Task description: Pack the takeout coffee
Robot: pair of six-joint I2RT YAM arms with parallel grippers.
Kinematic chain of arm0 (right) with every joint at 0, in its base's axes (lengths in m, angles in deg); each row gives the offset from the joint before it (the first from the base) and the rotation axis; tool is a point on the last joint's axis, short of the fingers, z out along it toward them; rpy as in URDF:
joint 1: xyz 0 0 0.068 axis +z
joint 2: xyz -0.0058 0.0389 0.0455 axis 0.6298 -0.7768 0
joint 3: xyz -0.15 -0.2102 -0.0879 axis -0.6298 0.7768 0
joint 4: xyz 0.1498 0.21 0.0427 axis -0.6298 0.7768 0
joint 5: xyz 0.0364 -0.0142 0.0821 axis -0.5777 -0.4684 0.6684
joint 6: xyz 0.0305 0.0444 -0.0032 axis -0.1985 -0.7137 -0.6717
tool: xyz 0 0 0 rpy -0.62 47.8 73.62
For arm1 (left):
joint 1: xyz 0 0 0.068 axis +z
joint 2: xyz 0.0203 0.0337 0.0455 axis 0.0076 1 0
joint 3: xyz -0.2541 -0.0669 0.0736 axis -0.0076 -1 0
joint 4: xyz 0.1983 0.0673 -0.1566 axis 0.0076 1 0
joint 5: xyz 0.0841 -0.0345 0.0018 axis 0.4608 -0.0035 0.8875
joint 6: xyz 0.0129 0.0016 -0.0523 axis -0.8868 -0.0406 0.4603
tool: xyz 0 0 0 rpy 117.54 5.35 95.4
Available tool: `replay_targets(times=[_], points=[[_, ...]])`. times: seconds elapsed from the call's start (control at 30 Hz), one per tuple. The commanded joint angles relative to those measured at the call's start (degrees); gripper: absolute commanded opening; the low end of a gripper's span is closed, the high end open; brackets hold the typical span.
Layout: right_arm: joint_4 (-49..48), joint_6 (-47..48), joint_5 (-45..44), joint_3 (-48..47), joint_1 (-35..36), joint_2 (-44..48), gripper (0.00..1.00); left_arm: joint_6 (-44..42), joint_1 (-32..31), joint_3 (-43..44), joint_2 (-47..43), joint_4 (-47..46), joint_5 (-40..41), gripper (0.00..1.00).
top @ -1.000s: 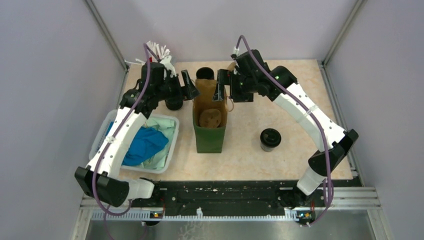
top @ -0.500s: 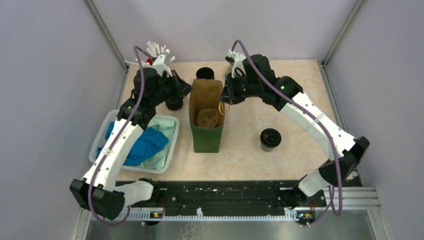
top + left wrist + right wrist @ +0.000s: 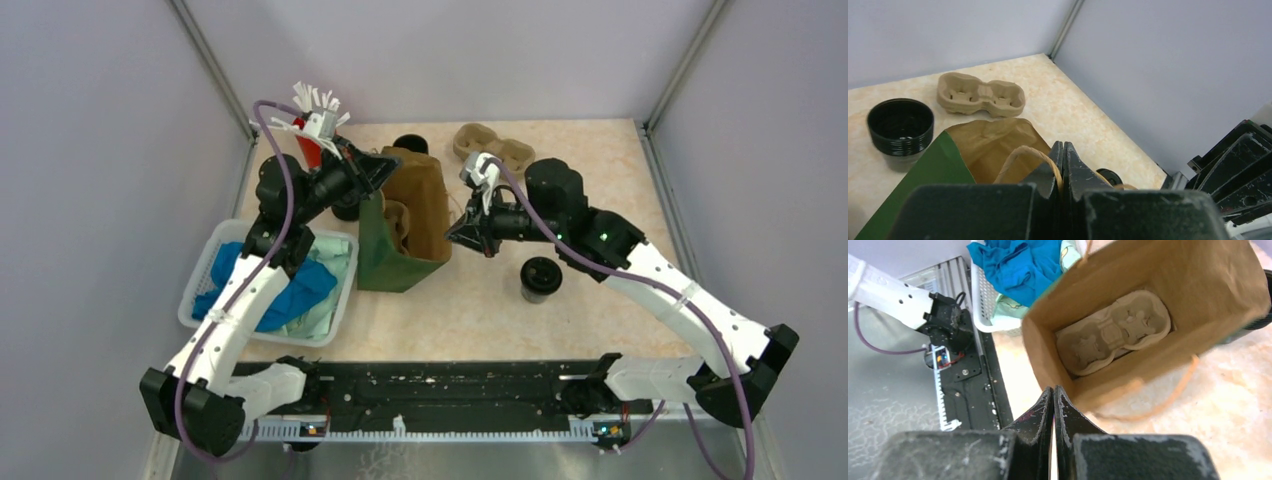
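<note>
Beige stone-look table (image 3: 600,190) between grey walls. Toward its front the takeout coffee (image 3: 541,278) stands upright with its lid on, touching nothing. Just behind it, the right gripper (image 3: 462,236) has its fingers pressed together on nothing. Further back the green bag (image 3: 375,250) stands tilted with a pulp tray (image 3: 1113,332) inside. The left gripper (image 3: 383,166) pinches the bag's cord handle (image 3: 1023,150).
</note>
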Motion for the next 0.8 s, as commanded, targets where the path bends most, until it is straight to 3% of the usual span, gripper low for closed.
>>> replay_targets(times=[0.0, 0.2, 0.37, 0.5, 0.63, 0.77], points=[[-4.82, 5.27, -2.96, 0.46, 1.99, 0.60, 0.00, -0.16, 0.05, 3.84, 4.45, -2.24, -6.08, 0.00], [-6.84, 4.63, -2.68, 5.28, 2.69, 1.12, 0.00, -1.47, 0.06, 2.46, 6.79, -0.50, -11.86, 0.00], [-5.39, 6.04, -3.37, 2.44, 3.82, 1.39, 0.00, -1.26, 0.04, 3.67, 6.90, 1.34, -12.55, 0.00], [-4.81, 3.64, -6.89, -3.21, 3.88, 0.86, 0.00, 0.81, -0.04, 11.78, 10.82, 7.35, -10.38, 0.00], [-4.36, -0.25, -7.93, -6.40, 4.23, -0.02, 0.00, 2.95, 0.00, 21.95, 16.28, 23.01, -2.78, 0.00], [-2.86, -0.81, -16.47, -4.02, 4.52, 1.60, 0.00, 5.07, 0.00, 23.50, 18.13, 27.46, 1.88, 0.00]])
